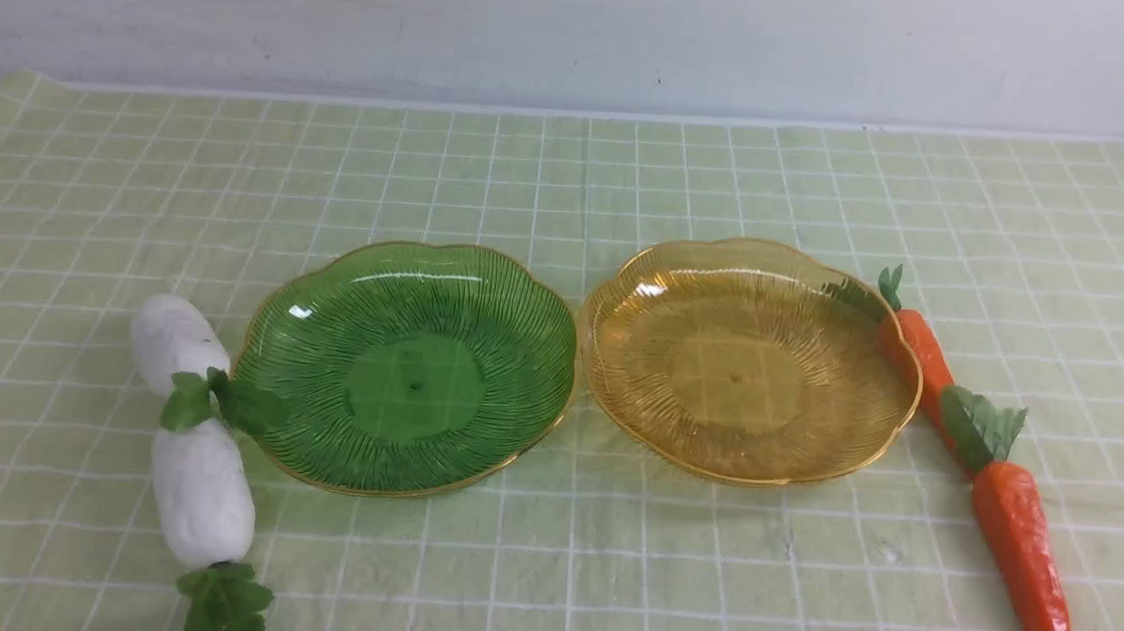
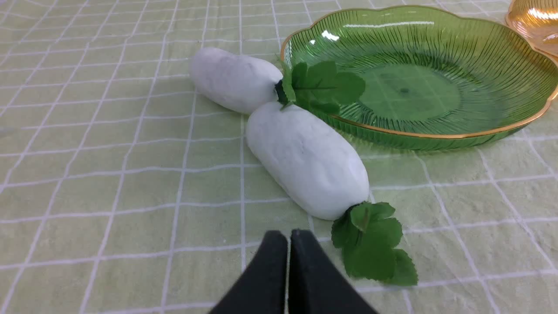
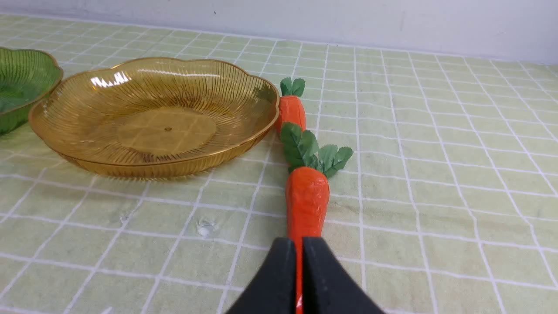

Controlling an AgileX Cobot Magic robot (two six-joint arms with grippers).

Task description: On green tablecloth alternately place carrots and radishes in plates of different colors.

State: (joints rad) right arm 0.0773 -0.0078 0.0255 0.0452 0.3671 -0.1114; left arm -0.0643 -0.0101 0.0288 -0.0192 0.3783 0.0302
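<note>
Opening comes first: left gripper (image 2: 288,246) and right gripper (image 3: 301,255) are both pinched together, empty. Radishes (image 1: 202,493) lie at 8 o'clock of the green plate (image 1: 523,302), carrots (image 1: 1020,547) at 4 o'clock of the yellow plate (image 1: 644,292). Grab middles.

the surface is covered by a green tablecloth (image 1: 542,575), slightly wrinkled. on the cloth, side by side: green plate (image 1: 320,337) at left, amber plate (image 1: 743,370) at right, rims nearly touching. two radishes (image 1: 202,493) lie end to end beside the green plate's left rim. two carrots (image 1: 1025,553) lie end to end beside the amber plate's right rim.
</note>
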